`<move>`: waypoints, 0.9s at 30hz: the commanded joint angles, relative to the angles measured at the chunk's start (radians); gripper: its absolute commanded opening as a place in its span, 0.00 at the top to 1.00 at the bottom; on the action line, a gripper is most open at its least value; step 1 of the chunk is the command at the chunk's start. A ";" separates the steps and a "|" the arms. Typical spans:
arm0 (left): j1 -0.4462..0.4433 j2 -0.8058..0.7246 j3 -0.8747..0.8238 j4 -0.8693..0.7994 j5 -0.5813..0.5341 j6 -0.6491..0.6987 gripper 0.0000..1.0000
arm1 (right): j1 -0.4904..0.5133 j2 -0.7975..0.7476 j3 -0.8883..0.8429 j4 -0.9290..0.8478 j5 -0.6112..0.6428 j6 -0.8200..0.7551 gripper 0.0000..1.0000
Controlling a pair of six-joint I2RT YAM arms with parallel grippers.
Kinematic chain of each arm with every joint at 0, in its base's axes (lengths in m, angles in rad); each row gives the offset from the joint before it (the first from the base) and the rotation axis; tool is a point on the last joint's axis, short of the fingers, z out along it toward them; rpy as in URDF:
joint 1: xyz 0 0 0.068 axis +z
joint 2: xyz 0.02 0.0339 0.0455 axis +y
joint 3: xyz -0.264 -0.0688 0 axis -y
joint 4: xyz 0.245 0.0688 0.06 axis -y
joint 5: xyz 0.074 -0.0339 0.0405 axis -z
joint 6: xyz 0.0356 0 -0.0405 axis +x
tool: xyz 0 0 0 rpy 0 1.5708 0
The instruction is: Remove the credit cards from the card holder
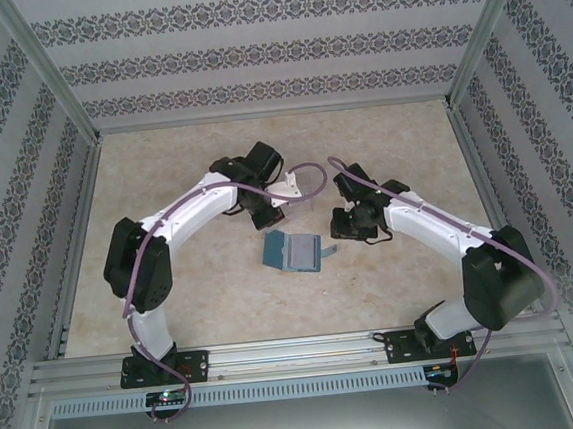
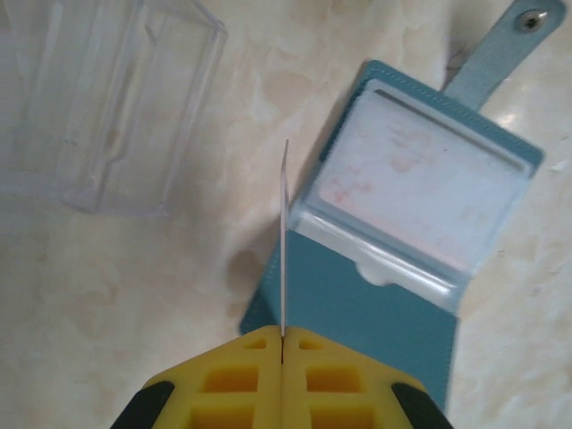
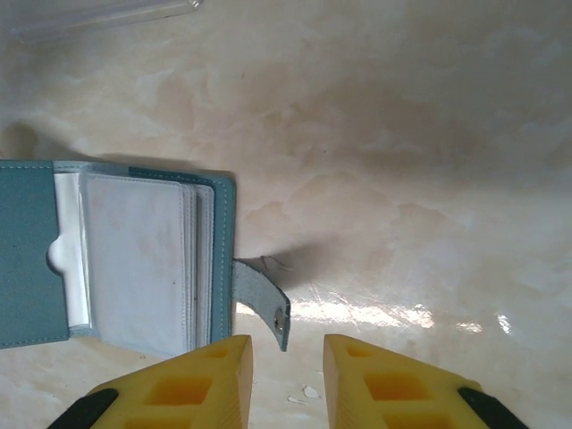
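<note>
Left fingers [image 2: 228, 384] were pinched shut on one card [image 2: 284, 241], clear of the holder [image 2: 357, 313]. Right fingers [image 3: 201, 380] were part open, empty. Pale card [image 2: 420, 188] seemingly left to pull.

The holder [image 2: 357, 313] had a matt, leather-like teal cover with stitched edges, glossy clear plastic sleeves [image 2: 420, 192] inside and a shiny metal snap [image 2: 531, 20] on its tab [image 2: 492, 54]. Beside the holder, the tray [image 2: 116, 107] was clear, smooth plastic; the table [image 3: 402, 134] beneath it was polished, marble-patterned.
</note>
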 commanded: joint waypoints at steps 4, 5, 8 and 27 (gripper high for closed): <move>0.027 0.126 0.216 -0.188 -0.029 0.196 1.00 | -0.030 -0.063 -0.036 -0.045 0.028 -0.018 0.73; 0.031 0.143 0.251 -0.202 -0.025 0.213 1.00 | -0.036 -0.070 -0.039 -0.048 0.028 -0.018 0.73; 0.043 0.194 0.340 -0.241 -0.014 0.247 1.00 | -0.055 -0.091 -0.046 -0.055 0.028 -0.020 0.72; 0.064 0.513 0.857 -0.471 0.020 0.328 1.00 | -0.174 -0.128 -0.093 -0.059 -0.004 -0.041 0.72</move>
